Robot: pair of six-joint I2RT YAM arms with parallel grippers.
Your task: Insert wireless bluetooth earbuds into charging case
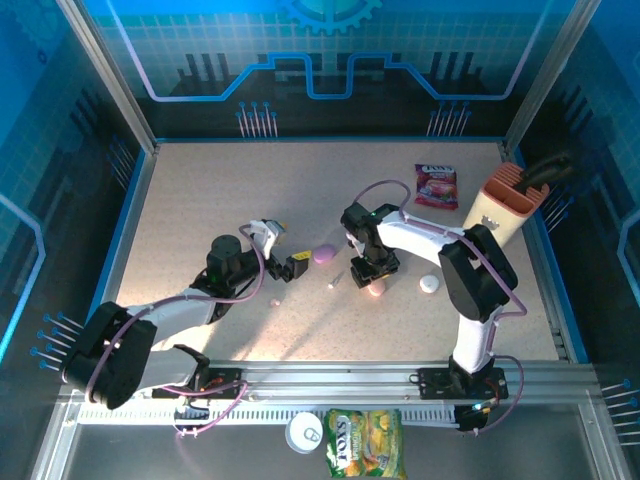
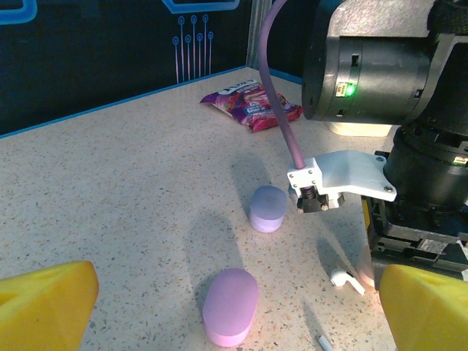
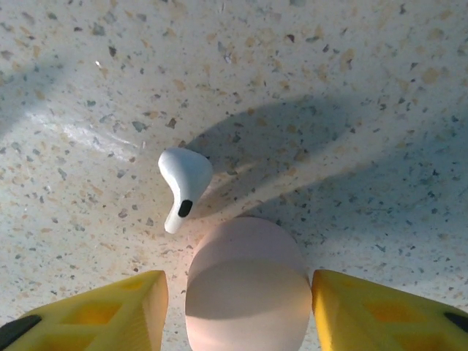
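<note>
Earbud, the white one, is lying on the table just beside the pink case, not touching it. Your right gripper is straddling that case with its fingers partly spread; a sliver of gap is showing at one finger, so it is not clamping. Your left gripper is hanging wide open to the side of a lilac case.

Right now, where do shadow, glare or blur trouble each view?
Right wrist: sharp; a shadow crosses the table behind the white earbud and pink case. Left wrist: lilac case sharp, yellow fingers soft. Top external: blue-tinted, pale glare streaks toward the near edge.
</note>
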